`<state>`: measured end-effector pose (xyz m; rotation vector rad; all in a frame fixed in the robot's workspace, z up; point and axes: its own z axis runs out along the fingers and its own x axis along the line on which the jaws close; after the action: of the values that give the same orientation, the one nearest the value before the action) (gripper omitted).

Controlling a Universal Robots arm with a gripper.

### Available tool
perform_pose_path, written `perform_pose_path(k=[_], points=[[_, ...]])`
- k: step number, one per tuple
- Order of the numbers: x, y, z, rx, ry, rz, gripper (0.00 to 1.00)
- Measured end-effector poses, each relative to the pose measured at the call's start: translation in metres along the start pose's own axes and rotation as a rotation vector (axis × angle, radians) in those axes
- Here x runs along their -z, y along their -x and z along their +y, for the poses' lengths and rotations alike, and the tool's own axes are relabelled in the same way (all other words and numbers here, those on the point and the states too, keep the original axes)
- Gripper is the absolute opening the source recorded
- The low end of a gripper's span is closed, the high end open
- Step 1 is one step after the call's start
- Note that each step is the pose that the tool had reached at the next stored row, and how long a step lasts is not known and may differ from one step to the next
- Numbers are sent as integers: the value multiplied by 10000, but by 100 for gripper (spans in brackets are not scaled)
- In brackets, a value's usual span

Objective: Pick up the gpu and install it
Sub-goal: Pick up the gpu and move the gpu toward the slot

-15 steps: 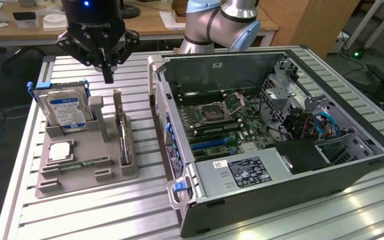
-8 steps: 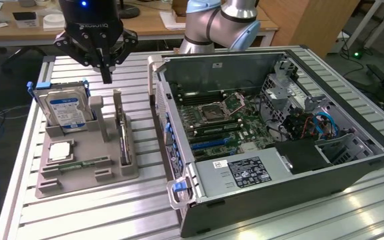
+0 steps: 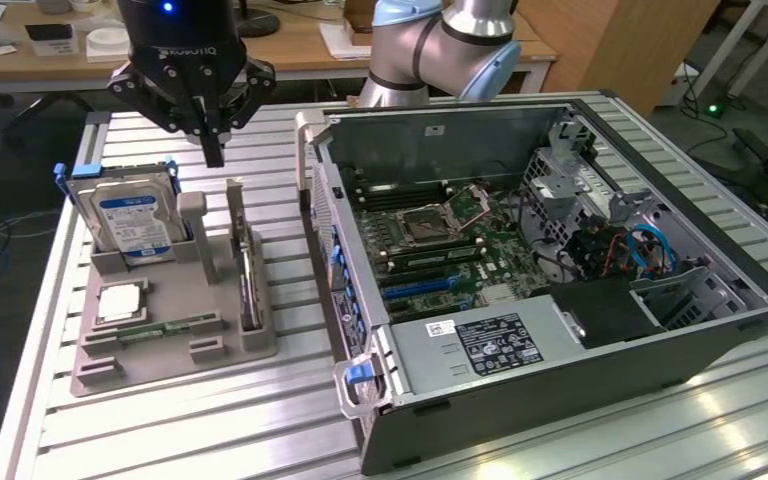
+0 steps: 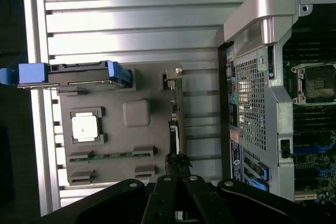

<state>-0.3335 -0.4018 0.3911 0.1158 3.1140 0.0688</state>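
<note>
End effector (image 3: 211, 145) closed and empty, positioned above the gpu (image 3: 245, 275). The gpu is seated on edge in the grey holder (image 3: 171, 335). No grasp made; installation in the computer case (image 3: 704, 340) not yet begun.

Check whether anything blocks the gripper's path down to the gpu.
Nothing visible does. The gripper hangs, jaws shut, over one end of the gpu, which stands on edge in the gray tray; the hard drive stands apart.

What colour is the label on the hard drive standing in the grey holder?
The label is blue and white; it shows best in the exterior view.
</note>
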Motion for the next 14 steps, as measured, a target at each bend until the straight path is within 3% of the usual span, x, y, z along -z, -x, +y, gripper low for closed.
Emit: perform_pose_path(k=[4, 5, 7, 11, 12, 14], points=[[0, 0, 0, 0, 0, -1, 11], [0, 0, 0, 0, 0, 0, 17], [0, 0, 0, 0, 0, 0, 17], [0, 0, 0, 0, 0, 0, 41], [0, 0, 0, 0, 0, 0, 41], [-2, -3, 0, 0, 0, -1, 53]])
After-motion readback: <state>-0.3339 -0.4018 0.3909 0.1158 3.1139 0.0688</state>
